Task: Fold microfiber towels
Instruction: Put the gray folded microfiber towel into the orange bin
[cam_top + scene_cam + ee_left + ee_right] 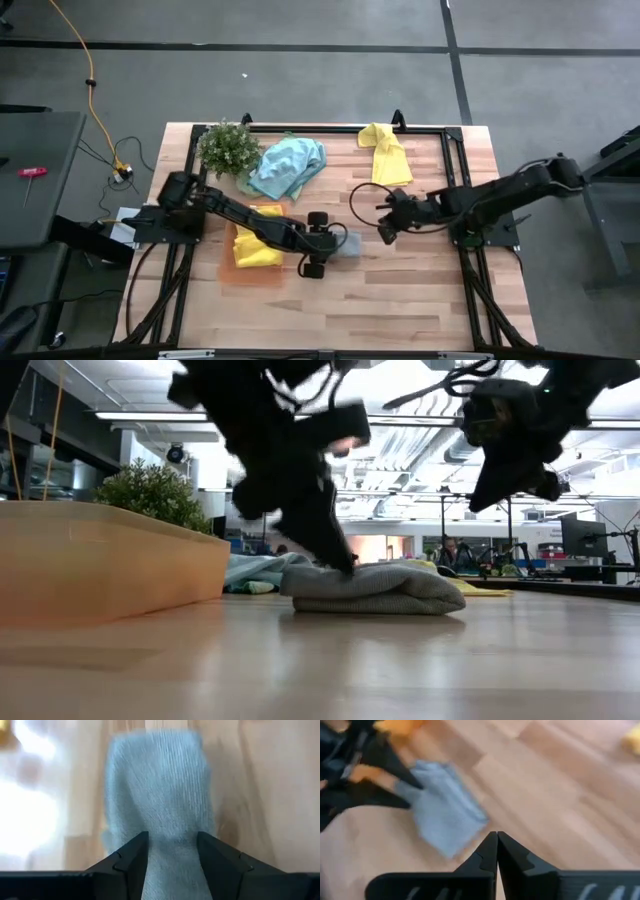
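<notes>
While overhead: left gripper (pixel 322 245) hides most of the grey towel (pixel 348 243) at table (pixel 420 300) centre
Left wrist: fingers (pixel 131 857) straddle the folded towel
Right gripper (pixel 496 851): closed, empty, hovering nearby
Low view: plant (pixel 152 492), office room behind

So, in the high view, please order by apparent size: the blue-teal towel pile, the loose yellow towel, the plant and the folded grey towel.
1. Blue-teal towel pile, largest.
2. Plant and loose yellow towel: they look alike, so no ranking.
3. Folded grey towel, smallest, partly hidden under the left hand.
</notes>
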Tool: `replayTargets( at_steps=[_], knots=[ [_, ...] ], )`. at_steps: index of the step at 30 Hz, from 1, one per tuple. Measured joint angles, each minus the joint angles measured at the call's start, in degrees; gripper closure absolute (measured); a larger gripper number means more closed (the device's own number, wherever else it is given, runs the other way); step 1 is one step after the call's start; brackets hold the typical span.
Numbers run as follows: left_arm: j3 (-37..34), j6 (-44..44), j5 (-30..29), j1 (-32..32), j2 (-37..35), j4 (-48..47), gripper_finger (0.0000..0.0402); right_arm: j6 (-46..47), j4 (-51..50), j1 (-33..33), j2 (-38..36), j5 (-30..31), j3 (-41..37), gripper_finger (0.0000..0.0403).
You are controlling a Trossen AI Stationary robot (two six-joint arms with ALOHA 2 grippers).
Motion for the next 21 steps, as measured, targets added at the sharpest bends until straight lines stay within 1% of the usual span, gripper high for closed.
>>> replayTargets(
  at_steps=[3,5,10,13,14,15,17,19,21],
  knots=[
    [0.0,-0.2,0.3,0.0,-2.7,-2.2,0.0241,-4.0,4.1,-3.2,1.4,-7.9,0.0,0.039],
    [0.0,-1.5,0.9,0.0,-4.4,-3.9,0.0241,-5.9,7.9,-5.4,3.2,-12.5,0.0,0.037],
    [0.0,-8.5,4.0,-1.1,-9.0,-7.6,0.0241,-8.8,17.7,-10.1,9.5,-21.1,0.0,0.0285],
    [-1.8,-13.2,5.9,-2.9,-12.8,-7.5,0.0241,-11.1,25.9,-11.6,14.8,-27.1,0.0,0.0231],
    [-2.7,-14.6,6.1,-3.6,-14.0,-6.1,0.0241,-12.3,27.9,-11.9,16.4,-28.6,0.0,0.0216],
    [-3.9,-16.3,6.1,-4.4,-15.3,-3.5,0.0241,-13.4,29.8,-12.0,18.0,-29.8,0.0,0.0203],
    [-7.8,-20.1,5.7,-6.0,-19.4,-3.4,0.0241,-15.1,33.9,-12.1,21.7,-30.4,0.5,0.0185],
    [-11.0,-24.4,4.3,-7.6,-22.4,1.3,0.0241,-16.9,33.8,-12.1,24.2,-30.4,1.0,0.0176],
    [-15.0,-29.4,2.1,-9.2,-26.9,2.5,0.0241,-19.1,33.9,-12.1,27.4,-30.4,2.4,0.0175]
  ],
)
